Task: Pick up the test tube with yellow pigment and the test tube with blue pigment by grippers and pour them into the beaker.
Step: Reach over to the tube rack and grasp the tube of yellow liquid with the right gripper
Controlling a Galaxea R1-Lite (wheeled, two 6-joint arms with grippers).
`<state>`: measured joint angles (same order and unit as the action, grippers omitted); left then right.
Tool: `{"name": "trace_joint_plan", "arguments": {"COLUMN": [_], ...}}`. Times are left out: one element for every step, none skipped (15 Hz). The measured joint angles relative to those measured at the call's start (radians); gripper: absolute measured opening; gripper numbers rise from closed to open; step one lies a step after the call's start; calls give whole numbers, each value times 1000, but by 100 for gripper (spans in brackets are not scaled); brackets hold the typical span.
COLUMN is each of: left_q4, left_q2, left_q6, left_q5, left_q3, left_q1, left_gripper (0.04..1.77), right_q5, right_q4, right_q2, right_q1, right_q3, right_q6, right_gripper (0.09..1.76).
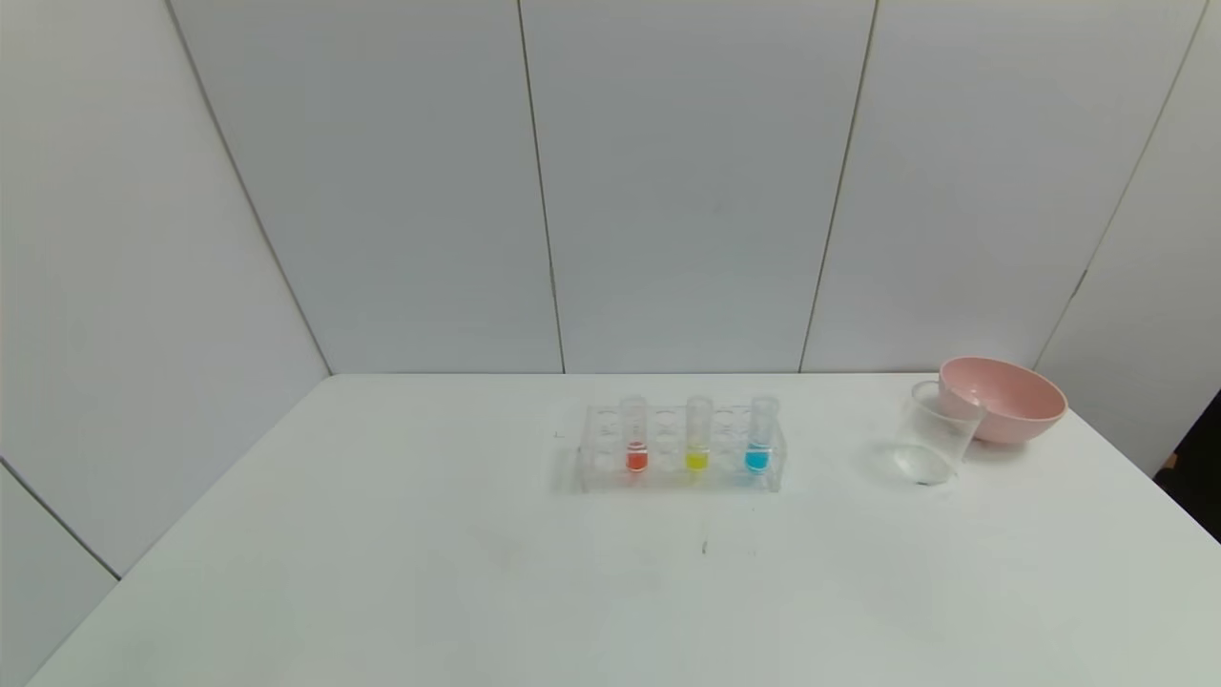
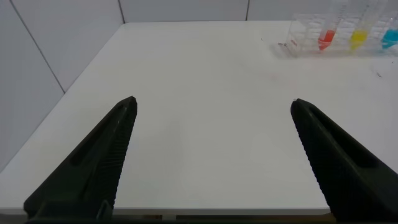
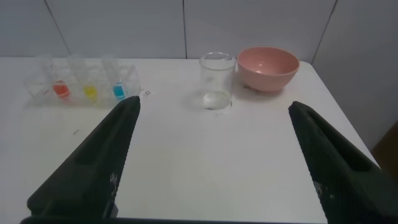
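A clear tube rack (image 1: 679, 448) stands mid-table holding three upright tubes. The test tube with yellow pigment (image 1: 697, 434) is in the middle, the test tube with blue pigment (image 1: 759, 432) on its right. Both also show in the left wrist view (image 2: 357, 37) (image 2: 390, 38) and the right wrist view (image 3: 91, 91) (image 3: 118, 91). The empty clear beaker (image 1: 935, 434) (image 3: 217, 79) stands to the right of the rack. My left gripper (image 2: 213, 104) is open and empty over the table's near left. My right gripper (image 3: 214, 107) is open and empty near the front edge, facing the beaker. Neither gripper shows in the head view.
A tube with red-orange liquid (image 1: 635, 434) is at the rack's left. A pink bowl (image 1: 1002, 398) (image 3: 268, 67) sits just behind the beaker near the table's right edge. White walls close in the back and left.
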<state>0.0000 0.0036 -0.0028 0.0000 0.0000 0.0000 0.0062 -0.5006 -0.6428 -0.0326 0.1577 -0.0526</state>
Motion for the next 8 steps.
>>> {"name": "trace_joint_plan", "arguments": {"left_q4": [0, 0, 0, 0, 0, 0, 0, 0], "left_q2": [0, 0, 0, 0, 0, 0, 0, 0], "left_q6": [0, 0, 0, 0, 0, 0, 0, 0], "left_q5": [0, 0, 0, 0, 0, 0, 0, 0], "left_q3": [0, 0, 0, 0, 0, 0, 0, 0], "left_q1": [0, 0, 0, 0, 0, 0, 0, 0], "left_gripper": [176, 176, 176, 176, 176, 176, 176, 176], "right_q5": [-1, -6, -24, -66, -126, -174, -233, -291], "right_q4": [-69, -130, -184, -236, -284, -321, -349, -364], "right_q2": [-89, -169, -245, -324, -396, -450, -505, -548], "right_q1": [-9, -23, -42, -75, -124, -174, -235, -294], "right_q3": [13, 27, 37, 48, 55, 63, 71, 83], "right_q6": [3, 5, 8, 8, 8, 7, 5, -1], "right_gripper": [171, 171, 171, 171, 171, 171, 171, 171]}}
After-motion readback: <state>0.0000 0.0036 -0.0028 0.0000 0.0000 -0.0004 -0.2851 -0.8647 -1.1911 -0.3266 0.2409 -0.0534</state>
